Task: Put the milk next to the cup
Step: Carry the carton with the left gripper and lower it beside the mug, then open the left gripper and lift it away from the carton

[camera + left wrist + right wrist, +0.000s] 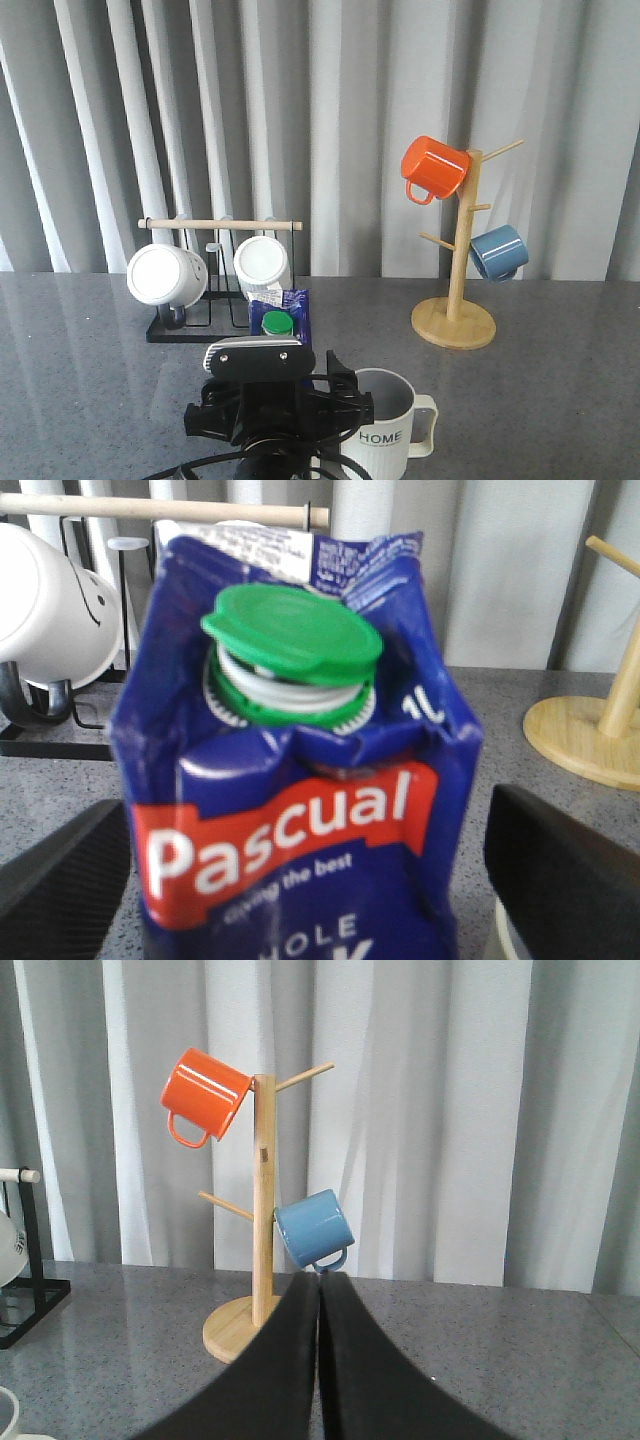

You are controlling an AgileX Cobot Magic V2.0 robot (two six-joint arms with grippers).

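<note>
The left hand [300,880] has its fingers [60,880] spread on either side of the milk [300,810]; whether they press the carton's sides cannot be told. In the front view the milk [283,318] stands near the front of the grey surface [540,400], behind the left arm's black wrist, with only its green cap [277,323] and blue top showing. The cup [385,425] sits just to the right of it, "HOME" facing the near edge and the handle pointing right. Behind the milk, to the left, a black rack [215,280] carries two white mugs [166,275]. Far right, a wooden mug tree [456,300] holds an orange mug [433,168] and a blue mug [498,252]. The right hand [319,1360] is pressed closed and holds nothing.
</note>
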